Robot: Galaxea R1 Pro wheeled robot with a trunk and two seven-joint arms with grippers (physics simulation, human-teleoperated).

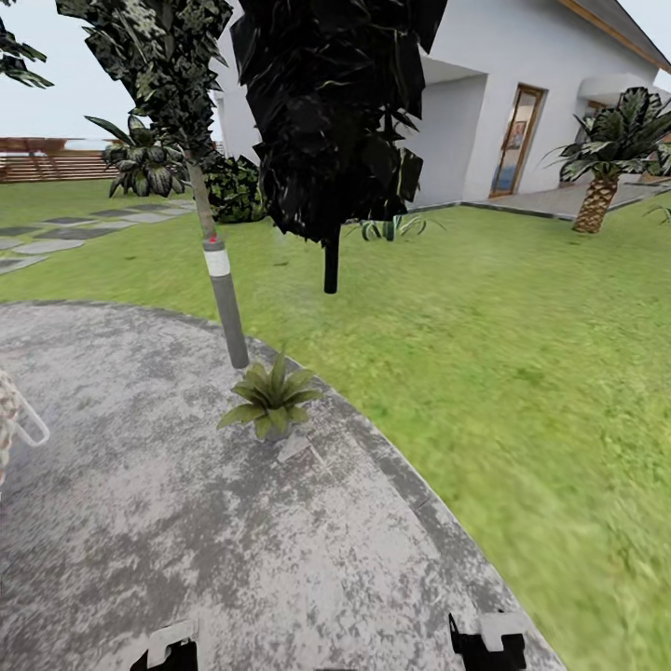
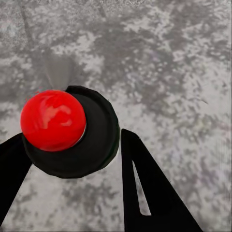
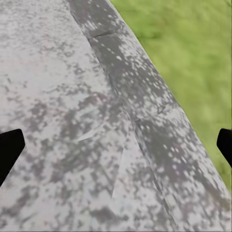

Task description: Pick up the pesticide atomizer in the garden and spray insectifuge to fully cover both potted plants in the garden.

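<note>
The potted plant (image 1: 270,401) stood upright in its small pot on the stone patio (image 1: 140,522), at the far curved edge where the paving meets the lawn (image 1: 522,354). Just behind it rose a grey pole (image 1: 228,317). A second such plant and the pesticide atomizer could not be picked out with any certainty.

The plant lay straight ahead of both hands and well apart from them, across bare paving. It looked somewhat nearer the left hand (image 1: 172,650) than the right hand (image 1: 489,641), so a spray would most likely come from the left arm once the robot closed in.

In the left wrist view a round black thing (image 2: 96,150) topped by a red ball (image 2: 52,120) sat between the left hand's fingers. Whether they pinched it, and whether it belonged to the sprayer, I could not tell. The right hand was spread wide and empty over the patio's edge.
</note>
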